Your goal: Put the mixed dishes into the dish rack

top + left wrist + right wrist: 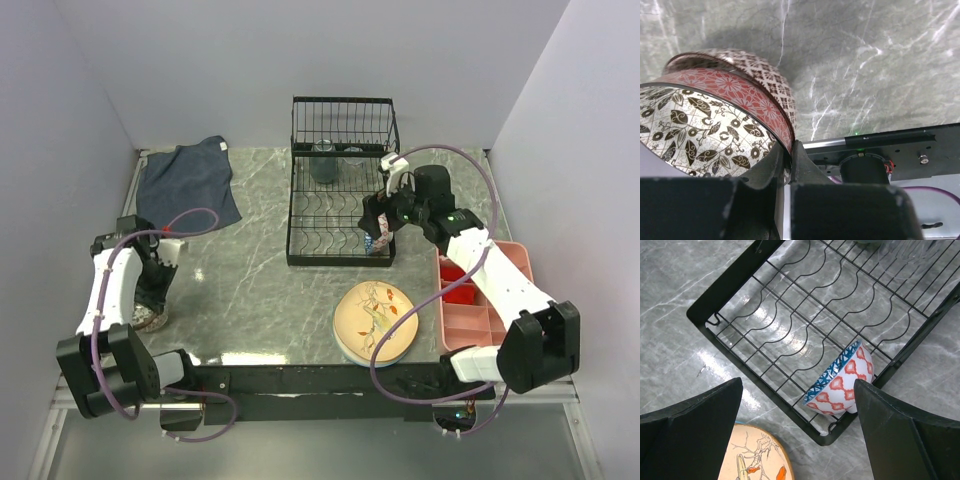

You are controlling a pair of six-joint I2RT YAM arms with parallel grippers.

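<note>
The black wire dish rack (330, 215) stands at the back middle. A bowl with a blue rim and red diamonds (842, 382) lies tilted on its side in the rack's front right corner (380, 245). My right gripper (797, 385) is open just above it (374, 232), and its jaws are not touching the bowl. A greyish cup (323, 163) stands at the rack's back. The peach plate with the bird drawing (375, 322) lies on the table in front of the rack. My left gripper (789, 152) is shut on the rim of a red-banded patterned bowl (735, 95) at the left (150, 316).
A pink compartmented tray (482, 300) lies at the right, under my right arm. A dark blue cloth (188, 182) lies at the back left. The walls close in on both sides. The black frame (320, 378) runs along the table's near edge.
</note>
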